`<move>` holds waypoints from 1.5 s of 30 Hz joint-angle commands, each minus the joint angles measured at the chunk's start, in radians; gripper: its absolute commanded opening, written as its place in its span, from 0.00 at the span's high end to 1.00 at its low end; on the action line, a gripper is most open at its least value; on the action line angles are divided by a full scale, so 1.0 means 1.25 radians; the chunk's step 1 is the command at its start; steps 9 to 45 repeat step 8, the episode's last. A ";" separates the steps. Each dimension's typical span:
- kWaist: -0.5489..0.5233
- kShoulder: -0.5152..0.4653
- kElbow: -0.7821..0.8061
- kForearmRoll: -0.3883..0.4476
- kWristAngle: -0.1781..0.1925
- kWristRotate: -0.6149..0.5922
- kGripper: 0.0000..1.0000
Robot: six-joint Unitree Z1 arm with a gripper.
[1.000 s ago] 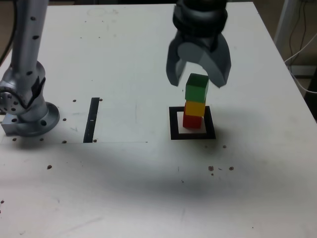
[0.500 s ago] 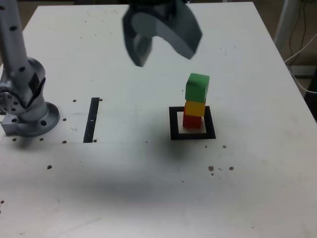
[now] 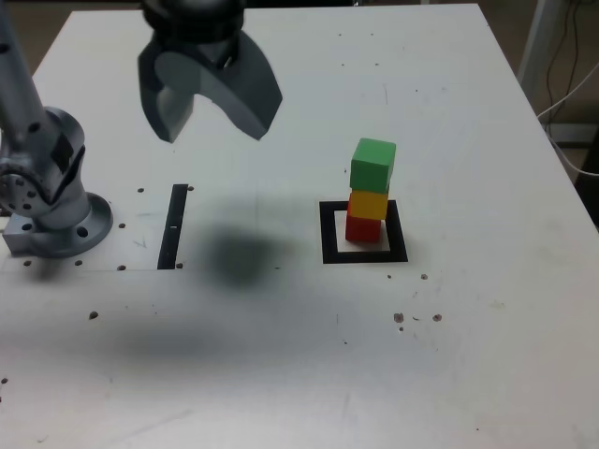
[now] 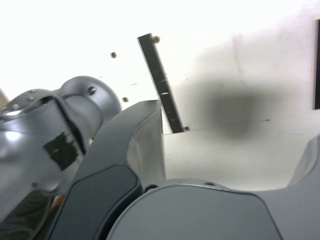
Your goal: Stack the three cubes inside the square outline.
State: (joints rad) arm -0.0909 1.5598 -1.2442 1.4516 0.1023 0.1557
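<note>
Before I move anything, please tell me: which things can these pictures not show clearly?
- Red cube: its top is hidden in the exterior view by the yellow cube.
- Yellow cube: its top is covered by the green cube in the exterior view.
- Square outline: cut off by the picture edge in the wrist view; only a dark piece shows.
- Jaws: blurred in the exterior view, so fine surface detail is lost.

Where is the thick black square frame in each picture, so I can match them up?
Exterior view: the thick black square frame is right of the middle, around the red block.
Wrist view: only a dark piece, likely its edge, shows at the picture's border.
Shared landmark: the thin straight black strip.
</note>
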 commanded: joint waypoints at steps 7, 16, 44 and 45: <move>0.048 -0.026 0.166 -0.052 -0.009 -0.027 0.00; 0.056 -0.026 0.184 -0.063 -0.012 -0.027 0.00; 0.056 -0.026 0.184 -0.063 -0.012 -0.027 0.00; 0.056 -0.026 0.184 -0.063 -0.012 -0.027 0.00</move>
